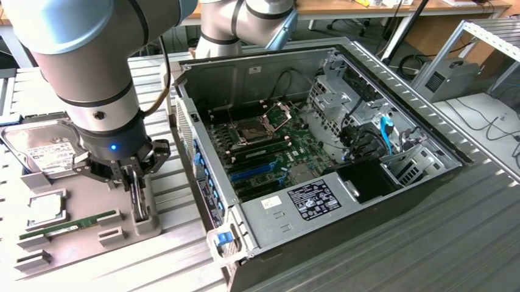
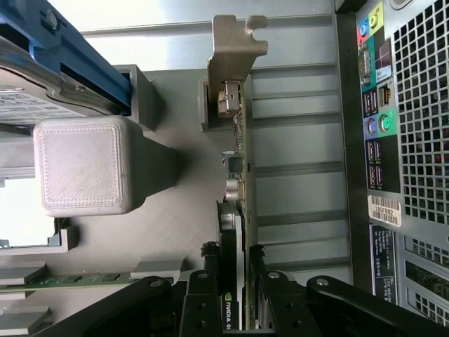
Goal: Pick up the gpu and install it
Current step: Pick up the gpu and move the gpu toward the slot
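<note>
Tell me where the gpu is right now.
The gpu stands on edge in the grey holder on the exterior view's left, beside the open computer case, with the gripper closed on it.

Exterior view: high, some way off, looking down into the open computer case (image 1: pixel 325 201).
Wrist view: close, facing down just beside the case's back panel.
Shared: card (image 2: pixel 235 232) beside the case.

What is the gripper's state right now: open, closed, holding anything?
Gripper: closed on the gpu, which stands on edge in its grey holder.
</note>
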Tool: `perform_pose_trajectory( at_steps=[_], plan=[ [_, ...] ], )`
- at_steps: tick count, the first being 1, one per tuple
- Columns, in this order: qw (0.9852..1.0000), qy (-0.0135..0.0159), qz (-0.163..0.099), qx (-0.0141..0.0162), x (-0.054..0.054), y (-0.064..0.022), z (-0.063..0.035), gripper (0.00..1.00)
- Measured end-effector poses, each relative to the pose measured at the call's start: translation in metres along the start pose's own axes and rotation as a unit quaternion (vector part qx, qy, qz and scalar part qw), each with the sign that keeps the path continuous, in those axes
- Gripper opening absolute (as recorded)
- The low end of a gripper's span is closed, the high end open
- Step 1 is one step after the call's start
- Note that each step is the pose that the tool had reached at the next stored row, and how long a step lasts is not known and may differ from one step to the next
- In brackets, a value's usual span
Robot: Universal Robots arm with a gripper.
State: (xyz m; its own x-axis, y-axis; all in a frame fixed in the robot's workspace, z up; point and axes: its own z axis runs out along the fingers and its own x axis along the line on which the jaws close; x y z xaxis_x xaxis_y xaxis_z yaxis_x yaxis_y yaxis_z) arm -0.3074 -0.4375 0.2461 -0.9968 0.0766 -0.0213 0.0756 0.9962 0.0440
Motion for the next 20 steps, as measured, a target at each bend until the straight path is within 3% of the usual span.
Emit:
perform_pose_trajectory(
  at_steps=[20],
  plan=[
    [1.0, -0.0001, 0.0, 0.0, -0.001, 0.0018, -0.0402, 0.27]
  ],
)
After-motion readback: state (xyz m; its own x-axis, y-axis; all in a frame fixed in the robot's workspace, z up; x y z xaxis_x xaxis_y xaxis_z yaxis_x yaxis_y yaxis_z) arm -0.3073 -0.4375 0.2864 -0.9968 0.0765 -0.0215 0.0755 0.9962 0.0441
